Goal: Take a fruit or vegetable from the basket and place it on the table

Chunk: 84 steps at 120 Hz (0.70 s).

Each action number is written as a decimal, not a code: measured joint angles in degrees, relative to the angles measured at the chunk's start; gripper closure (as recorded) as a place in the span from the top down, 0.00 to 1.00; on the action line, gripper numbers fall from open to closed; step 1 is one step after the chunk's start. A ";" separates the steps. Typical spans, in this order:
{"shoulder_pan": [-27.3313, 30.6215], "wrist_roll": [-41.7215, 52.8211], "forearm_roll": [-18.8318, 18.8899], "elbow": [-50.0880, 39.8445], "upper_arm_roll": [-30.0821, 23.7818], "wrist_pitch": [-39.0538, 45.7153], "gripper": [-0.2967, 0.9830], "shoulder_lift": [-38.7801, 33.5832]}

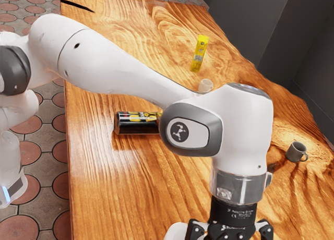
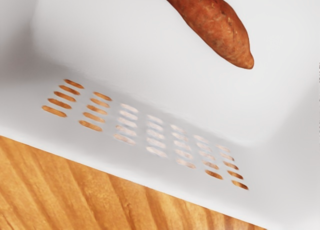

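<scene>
The sweet potato point(image 2: 215, 26) is mottled reddish-brown, the basket point(image 2: 115, 40) white

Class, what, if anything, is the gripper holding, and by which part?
The gripper appears to hold the sweet potato, but it cannot be told by which part. The sweet potato is above the basket, with the hold on it out of view.

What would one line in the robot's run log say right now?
arm: over white basket | sweet potato: apparently held above basket, not yet on table | black can: on its side | gray mug: upright
</scene>
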 joint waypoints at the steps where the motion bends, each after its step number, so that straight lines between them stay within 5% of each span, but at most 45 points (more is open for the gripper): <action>1: -0.04 -0.07 0.00 -0.08 0.00 0.20 0.77 0.04; 29: -1.70 -1.69 0.00 -10.19 -0.02 6.34 0.77 -3.57; 84: -1.18 -3.29 0.28 -15.10 -0.11 13.44 0.77 -1.90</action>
